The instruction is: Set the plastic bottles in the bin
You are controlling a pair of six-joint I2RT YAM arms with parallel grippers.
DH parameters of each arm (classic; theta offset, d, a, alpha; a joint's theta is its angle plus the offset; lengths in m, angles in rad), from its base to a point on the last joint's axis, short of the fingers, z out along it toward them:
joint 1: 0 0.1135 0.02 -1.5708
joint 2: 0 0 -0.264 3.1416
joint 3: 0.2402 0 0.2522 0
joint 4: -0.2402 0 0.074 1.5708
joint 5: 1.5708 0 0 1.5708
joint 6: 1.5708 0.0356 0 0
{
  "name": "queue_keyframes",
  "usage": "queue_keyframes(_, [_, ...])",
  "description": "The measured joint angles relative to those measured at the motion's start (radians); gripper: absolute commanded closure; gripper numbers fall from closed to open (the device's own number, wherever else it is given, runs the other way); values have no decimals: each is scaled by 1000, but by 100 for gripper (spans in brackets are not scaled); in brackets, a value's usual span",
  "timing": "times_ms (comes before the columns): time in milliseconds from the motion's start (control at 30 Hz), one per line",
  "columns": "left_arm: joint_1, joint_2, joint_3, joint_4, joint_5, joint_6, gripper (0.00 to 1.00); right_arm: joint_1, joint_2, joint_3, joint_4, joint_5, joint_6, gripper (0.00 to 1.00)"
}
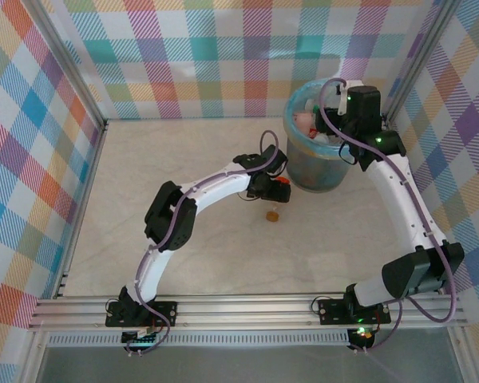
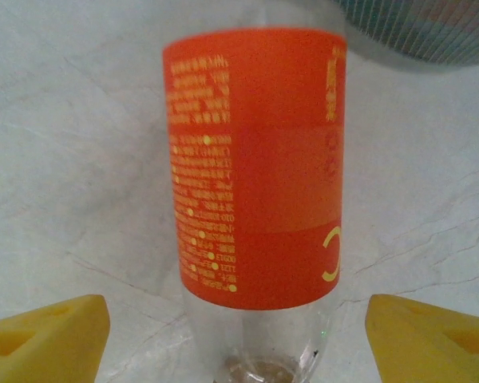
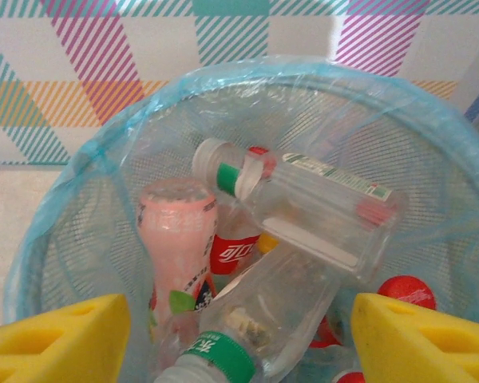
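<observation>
the left gripper (image 2: 239, 355) hangs over the clear plastic bottle with the orange-red label (image 2: 255, 167), its yellow fingers (image 2: 48, 343) wide on either side, not touching. the bottle sits on the table (image 2: 64, 159) near the round grey-blue bin lined with a light blue bag (image 1: 313, 174). it is likely light, thin-walled, slippery and easily squashed, so take it across the labelled middle. one bottle is out; the bin holds at least five bottles (image 3: 303, 199), with more hidden. the right gripper (image 3: 239, 343) hovers above them, spread and empty.
</observation>
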Motion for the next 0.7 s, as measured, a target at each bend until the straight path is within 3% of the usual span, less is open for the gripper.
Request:
queue_keyframes(267, [-10, 59, 10, -23, 8, -7, 23, 0, -46, -37, -6, -34, 11, 27])
queue_keyframes(533, [-16, 80, 16, -34, 10, -23, 40, 0, -65, -51, -8, -61, 13, 27])
queue_keyframes(700, [-16, 79, 12, -28, 8, -26, 45, 3, -67, -57, -19, -77, 16, 27])
